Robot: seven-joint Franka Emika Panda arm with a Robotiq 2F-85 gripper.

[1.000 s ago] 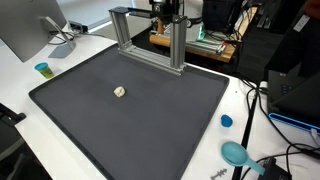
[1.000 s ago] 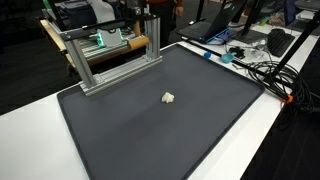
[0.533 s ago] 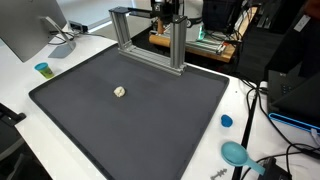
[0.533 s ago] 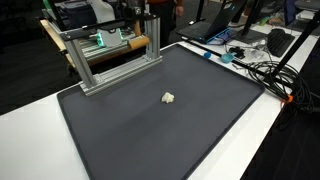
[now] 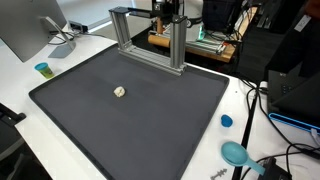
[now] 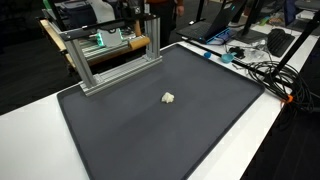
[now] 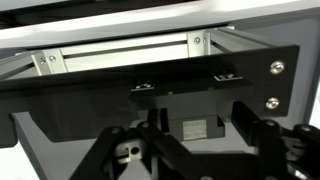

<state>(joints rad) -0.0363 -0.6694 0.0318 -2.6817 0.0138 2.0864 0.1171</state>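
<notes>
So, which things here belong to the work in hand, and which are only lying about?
In hand: the gripper, and the aluminium frame nearest to it, and the small white piece on the black mat.
Lying about: blue cup, blue cap, teal scoop, monitor, cables.

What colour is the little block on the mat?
The little block is cream-white, clearest in an exterior view.

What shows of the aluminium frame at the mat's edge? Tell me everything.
The aluminium frame is a silvery metal gate of square bars: two uprights, a crossbar on top and a rail along the foot. It stands upright at the far edge of the dark mat. A wooden roller hangs from its crossbar.
</notes>
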